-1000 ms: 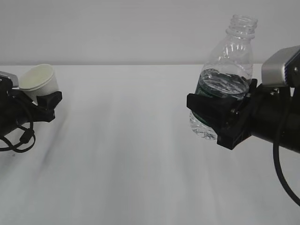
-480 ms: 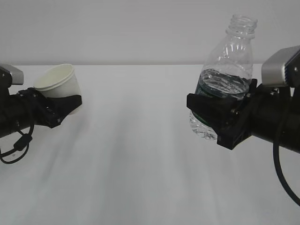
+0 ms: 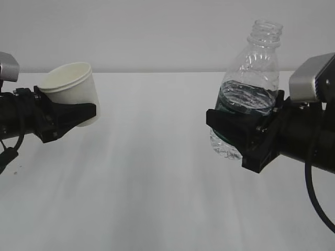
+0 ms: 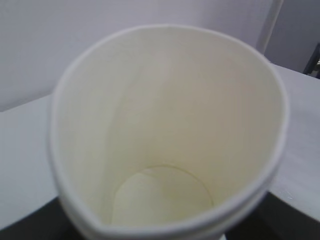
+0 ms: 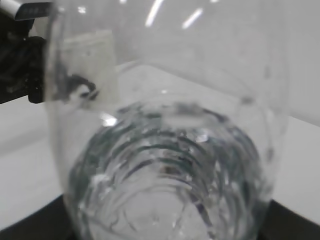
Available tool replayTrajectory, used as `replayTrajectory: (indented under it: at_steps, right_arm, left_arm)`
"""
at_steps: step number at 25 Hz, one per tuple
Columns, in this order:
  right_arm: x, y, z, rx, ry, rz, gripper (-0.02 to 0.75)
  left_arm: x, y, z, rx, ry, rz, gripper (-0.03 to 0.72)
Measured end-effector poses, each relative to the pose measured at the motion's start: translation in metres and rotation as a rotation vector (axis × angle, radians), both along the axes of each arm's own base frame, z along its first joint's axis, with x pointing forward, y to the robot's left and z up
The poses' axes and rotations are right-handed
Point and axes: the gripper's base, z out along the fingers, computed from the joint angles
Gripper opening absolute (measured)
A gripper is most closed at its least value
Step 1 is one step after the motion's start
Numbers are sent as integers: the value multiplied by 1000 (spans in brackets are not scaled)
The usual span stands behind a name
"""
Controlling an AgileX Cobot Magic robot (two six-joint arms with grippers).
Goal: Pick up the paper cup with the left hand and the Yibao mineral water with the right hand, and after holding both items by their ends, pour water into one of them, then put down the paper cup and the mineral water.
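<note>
Both items are held off the table (image 3: pixel 157 198), facing each other across a wide gap, which suits a pour from one into the other. The left hand (image 3: pixel 78 114) grips the paper cup (image 3: pixel 70 89) around its lower part, so the open mouth stays free; the cup leans a little, its rim tipped up and toward the left. The left wrist view looks straight down into the cup (image 4: pixel 165 140), which appears dry and empty. The right hand (image 3: pixel 238 128) clamps the water bottle (image 3: pixel 251 89) around its labelled middle, leaving the uncapped neck clear above and the ribbed base hanging below the fingers. The bottle stands nearly upright, leaning slightly, with the water level just above the grip, so nothing spills yet. Each pair of jaws is pinching its item from both sides rather than standing empty. Cup and bottle are well apart; judging by this, closing the gap comes before any tilt
</note>
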Motion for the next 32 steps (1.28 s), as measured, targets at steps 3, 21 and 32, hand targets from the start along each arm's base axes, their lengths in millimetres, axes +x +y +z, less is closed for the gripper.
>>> replayTrajectory:
  at_steps: [3,21,32]
  right_arm:
    - [0,0,0,-3,-1,4,417]
    - [0,0,0,-5,-2,6,417]
    - [0,0,0,-6,-2,8,417]
  left_arm:
    - [-5,-1,13,-1,-18,-19,447]
    - [-30,-36,27,29,9,-208,447]
    - [-41,-62,25,50,16,-296,447]
